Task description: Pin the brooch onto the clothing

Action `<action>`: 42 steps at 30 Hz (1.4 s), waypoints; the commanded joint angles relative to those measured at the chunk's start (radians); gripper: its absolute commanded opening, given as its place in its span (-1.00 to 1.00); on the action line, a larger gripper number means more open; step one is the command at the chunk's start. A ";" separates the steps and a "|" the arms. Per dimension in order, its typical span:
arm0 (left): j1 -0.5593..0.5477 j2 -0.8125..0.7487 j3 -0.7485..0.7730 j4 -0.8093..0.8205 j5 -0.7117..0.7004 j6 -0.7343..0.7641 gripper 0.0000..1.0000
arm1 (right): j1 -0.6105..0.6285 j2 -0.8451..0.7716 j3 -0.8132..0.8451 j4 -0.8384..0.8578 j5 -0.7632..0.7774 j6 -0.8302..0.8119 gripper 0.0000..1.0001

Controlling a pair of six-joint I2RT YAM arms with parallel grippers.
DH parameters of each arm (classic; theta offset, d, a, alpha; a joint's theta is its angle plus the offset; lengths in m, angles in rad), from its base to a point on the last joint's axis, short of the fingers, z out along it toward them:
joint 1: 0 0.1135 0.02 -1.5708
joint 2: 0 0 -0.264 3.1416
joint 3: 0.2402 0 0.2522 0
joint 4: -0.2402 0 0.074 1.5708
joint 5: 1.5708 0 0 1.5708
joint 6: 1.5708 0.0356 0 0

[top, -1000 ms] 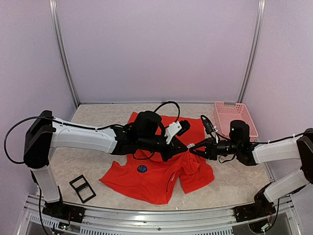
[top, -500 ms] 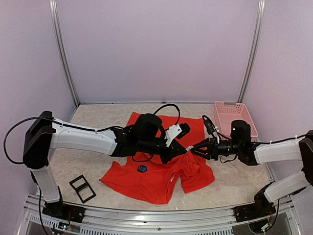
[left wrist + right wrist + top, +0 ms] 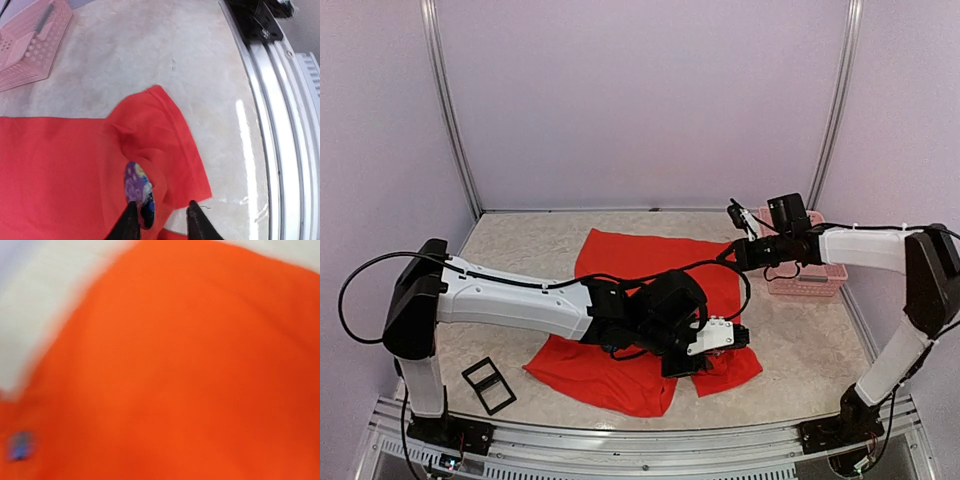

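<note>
A bright red T-shirt (image 3: pixel 640 262) is being shown spread across the pale, marble-patterned desk (image 3: pixel 520 250), its soft plain fabric rumpled into folds near the lower right sleeve. There a round brooch (image 3: pixel 136 189), patterned in purple and blue, is being seen standing on edge in a raised fold, touching one black finger (image 3: pixel 129 224) of the left pincer (image 3: pixel 163 206). Its jaws are being held narrowly parted with red cloth between them, not clamped on the brooch. From above, the brooch is being hidden by the bulky white-and-black left arm (image 3: pixel 520 300). The right pincer (image 3: pixel 732 255) is being held over the shirt's far right edge, just beside a pink perforated plastic basket (image 3: pixel 810 285). Whether it is wide or narrow cannot be told, its own view being blurred to red. A black rectangular frame (image 3: pixel 488 385) is being seen lying at the desk's front left, near the ribbed aluminium rail (image 3: pixel 620 435).
</note>
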 commanded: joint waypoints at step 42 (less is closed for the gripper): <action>0.110 -0.304 -0.424 -0.115 -0.339 -0.824 0.08 | 0.155 0.139 0.327 -0.735 0.471 0.081 -0.54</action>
